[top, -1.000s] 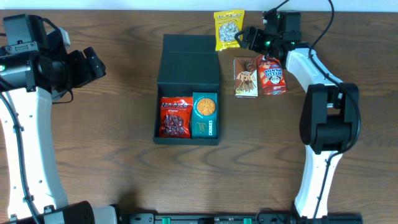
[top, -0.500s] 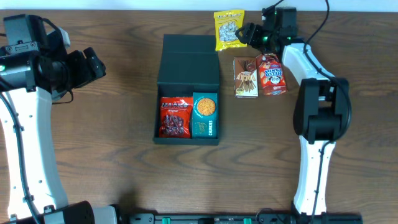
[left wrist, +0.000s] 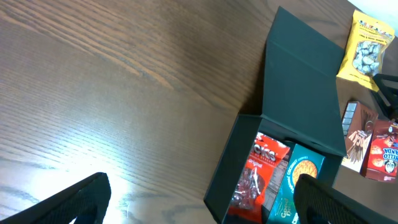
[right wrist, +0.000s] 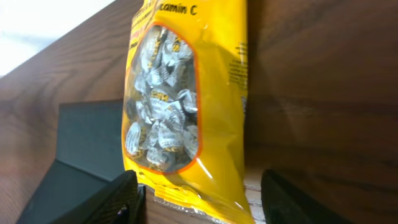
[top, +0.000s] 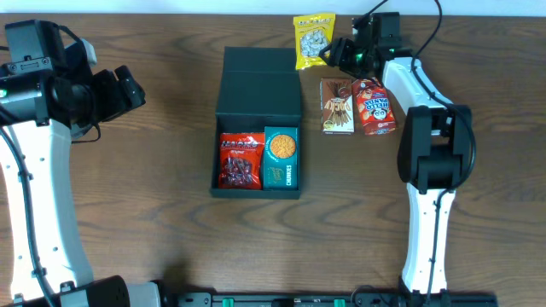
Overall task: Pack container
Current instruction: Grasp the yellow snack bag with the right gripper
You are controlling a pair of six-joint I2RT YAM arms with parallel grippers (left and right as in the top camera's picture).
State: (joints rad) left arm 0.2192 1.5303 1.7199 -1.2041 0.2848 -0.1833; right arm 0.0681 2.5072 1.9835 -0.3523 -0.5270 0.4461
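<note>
Right gripper [right wrist: 200, 186]: spread wide, end of the yellow bag [right wrist: 180, 106] between its fingers [right wrist: 124, 196]
Box [top: 258, 81]: open, just left of that bag
Risk: pinch only the thin edge and your bag may slip out

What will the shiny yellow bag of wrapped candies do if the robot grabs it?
The shiny yellow plastic bag of wrapped candies will probably crinkle and sag, as its film looks thin. It may slip, being glossy. The loose candies inside would likely shift when the right gripper squeezes.

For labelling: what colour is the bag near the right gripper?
Yellow bag, clear window; best in right wrist view.
</note>
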